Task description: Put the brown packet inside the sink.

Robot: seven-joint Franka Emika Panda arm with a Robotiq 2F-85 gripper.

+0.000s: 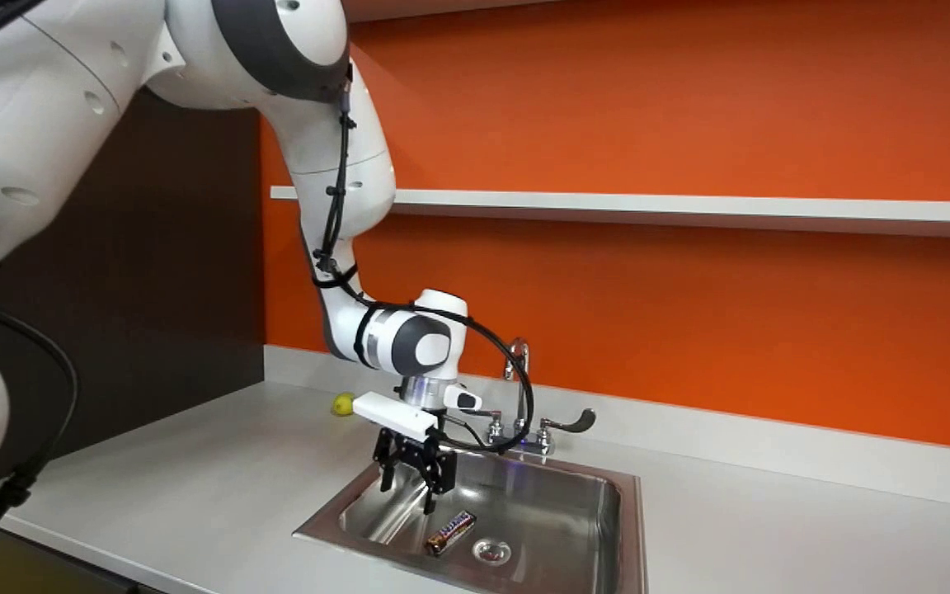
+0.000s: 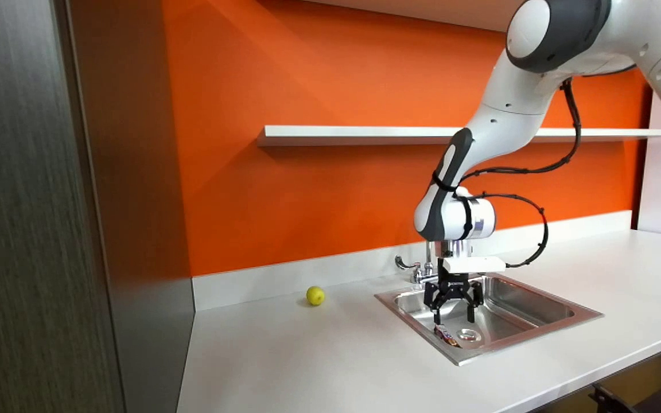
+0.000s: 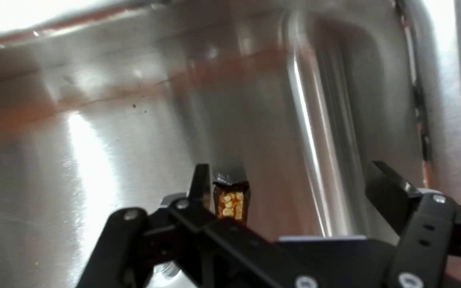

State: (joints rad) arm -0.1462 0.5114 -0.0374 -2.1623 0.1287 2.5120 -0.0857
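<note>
Already in sink [image 1: 633, 528]: packet [image 1: 450, 534], lying on the bottom, just beside the drain [image 1: 491, 552].
Packet placing: looks complete, judging by where it rests.
Arm [image 2: 497, 137]: perhaps only a lift clear of the sink is left.
Gripper [image 3: 290, 180]: jaws spread wide, nothing between them; it hangs over the sink bottom, holding nothing, apart from the packet.

The brown packet [image 1: 450, 533] is lying on the floor of the sink [image 1: 631, 528], at the lower centre of an exterior view; its oblong, printed wrapper is slanting toward the upper right. The rectangular steel sink is gleaming around it. In the wrist view, one end is showing, lower centre.
</note>
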